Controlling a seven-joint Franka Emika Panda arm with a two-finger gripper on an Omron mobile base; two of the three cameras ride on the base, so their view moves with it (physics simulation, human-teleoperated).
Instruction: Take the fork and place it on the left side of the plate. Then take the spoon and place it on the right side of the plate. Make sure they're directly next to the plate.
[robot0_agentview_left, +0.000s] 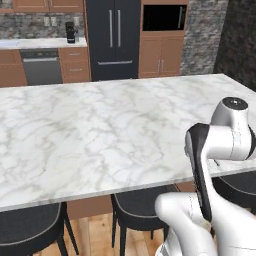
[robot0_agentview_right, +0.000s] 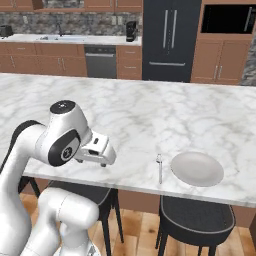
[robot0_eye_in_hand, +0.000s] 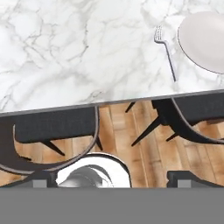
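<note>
On the white marble counter (robot0_agentview_right: 125, 115), close to its near edge, sits the plain round off-white plate (robot0_agentview_right: 197, 168). Just beside the plate, on its left, lies the slim pale silver metal fork (robot0_agentview_right: 159, 169), with its small tines pointing away from the near edge. From the hand view the fork (robot0_eye_in_hand: 166, 51) looks very close to the plate (robot0_eye_in_hand: 204, 41), with only a thin gap between them, so the fork step looks done, I think

No dark grey spoon lies by the plate, and the spot to the right of the plate has no spoon on it. So the spoon step is still left to do: find the spoon, pick it up, and lay it right beside the plate on the right

The robot's gripper (robot0_agentview_right: 97, 150) hangs well to the left of the plate, out past the near edge of the counter, above the dark round stools (robot0_eye_in_hand: 54, 127) and the wooden floor. Its two fingers stand wide apart and hold nothing

Counting what I can see: one plate, one fork, one gripper. Below the counter's near edge I count two stools in the hand view
</note>
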